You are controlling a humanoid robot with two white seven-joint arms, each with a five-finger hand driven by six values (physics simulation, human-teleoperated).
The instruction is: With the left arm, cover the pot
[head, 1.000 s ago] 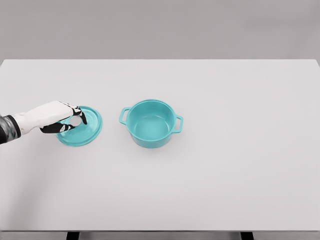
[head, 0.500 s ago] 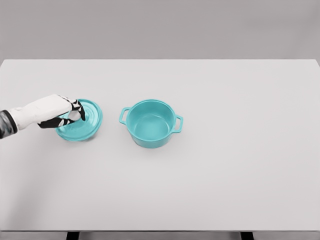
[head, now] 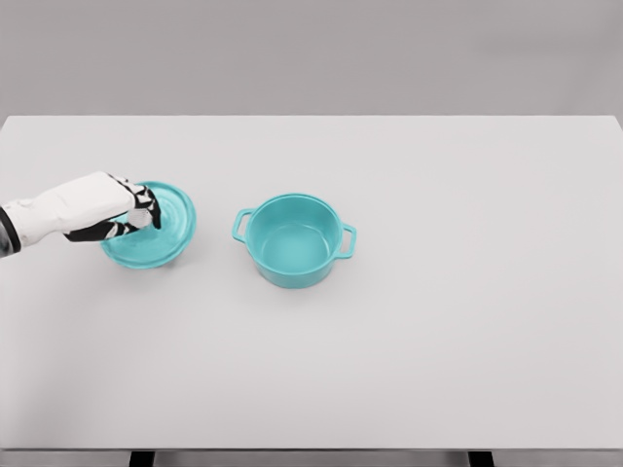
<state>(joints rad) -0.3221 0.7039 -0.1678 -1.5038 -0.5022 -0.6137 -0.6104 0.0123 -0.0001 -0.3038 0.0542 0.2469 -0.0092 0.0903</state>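
Note:
A teal pot (head: pixel 293 239) with two side handles stands open and uncovered near the middle of the white table (head: pixel 438 321). To its left a round teal lid (head: pixel 156 230) hangs a little above the table, tilted slightly. My left hand (head: pixel 136 216) comes in from the left edge and is shut on the lid's knob, which its fingers hide. The lid is well apart from the pot, about half a lid's width to its left.
The lid has risen off the table with my left hand shut on its knob, and both have shifted slightly up and to the left. The pot has not moved.

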